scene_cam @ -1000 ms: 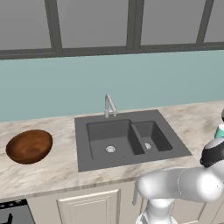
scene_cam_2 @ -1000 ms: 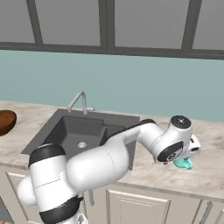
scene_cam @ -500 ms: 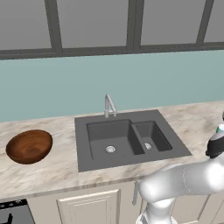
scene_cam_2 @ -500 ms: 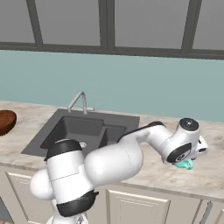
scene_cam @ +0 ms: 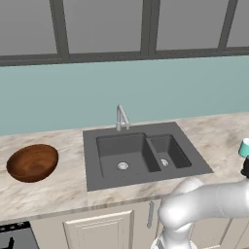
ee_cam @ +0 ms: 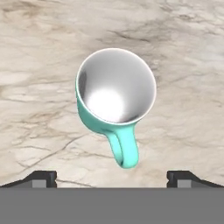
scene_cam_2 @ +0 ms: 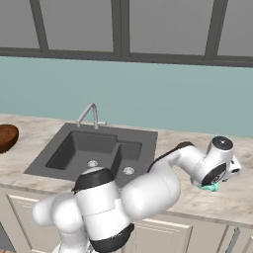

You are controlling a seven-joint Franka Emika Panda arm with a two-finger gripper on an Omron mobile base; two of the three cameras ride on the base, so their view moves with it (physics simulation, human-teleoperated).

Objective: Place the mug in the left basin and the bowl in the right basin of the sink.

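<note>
The teal mug (ee_cam: pixel 116 87) stands upright on the marble counter right of the sink, its white inside facing the hand camera and its handle pointing toward the bottom of that view. My gripper (ee_cam: pixel 113 179) hangs open above and off to its handle side, the mug not yet between the fingertips, touching nothing. From the right base view the hand covers most of the mug (scene_cam_2: pixel 211 187); its top also peeks in at the edge of the left base view (scene_cam: pixel 244 147). The reddish-brown bowl (scene_cam: pixel 32 163) sits on the counter far left of the sink (scene_cam: pixel 146 181). Both the left basin (scene_cam: pixel 119 154) and the right basin (scene_cam: pixel 168 150) hold nothing.
A slim silver faucet (scene_cam: pixel 121 116) rises behind the sink. A teal wall and windows run along the back of the counter. Cabinet fronts (scene_cam: pixel 99 228) lie below the counter's front edge. My white arm reaches across the counter in front of the sink (scene_cam_2: pixel 163 183).
The hand has shifted a little to the right and lower over the mug. The mug and bowl have not moved; the jaws stay wide.
</note>
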